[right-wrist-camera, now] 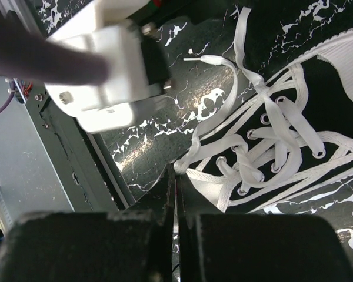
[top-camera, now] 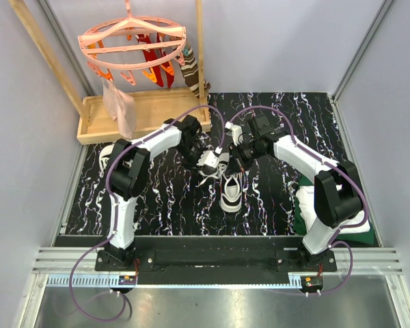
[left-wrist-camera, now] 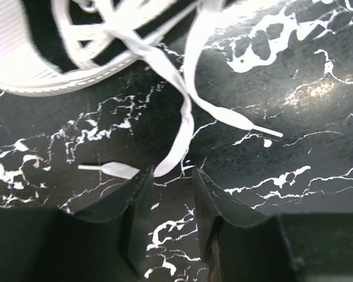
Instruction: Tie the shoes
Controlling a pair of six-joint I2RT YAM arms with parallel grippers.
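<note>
A wooden tray (top-camera: pixel 150 109) stands behind the shoes (top-camera: pixel 232 188) on the black marbled table (top-camera: pixel 164 205), left gripper (left-wrist-camera: pixel 170 171) half-open astride a lace (left-wrist-camera: pixel 187 120), right gripper (right-wrist-camera: pixel 176 179) shut, seemingly pinching a second lace (right-wrist-camera: pixel 195 144).

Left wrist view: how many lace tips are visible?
2. One lace tip lies left of the pincer; the other tip to its upper right. Others may be hidden.

Even overhead light kept the top view sharp. Glare sheened the glossy black white-veined tabletop (left-wrist-camera: pixel 317 88) in the wrist views; white rubber on the black canvas sneaker (left-wrist-camera: pixel 17 59) blew out; a purplish cable (right-wrist-camera: pixel 41 56) blurred.
</note>
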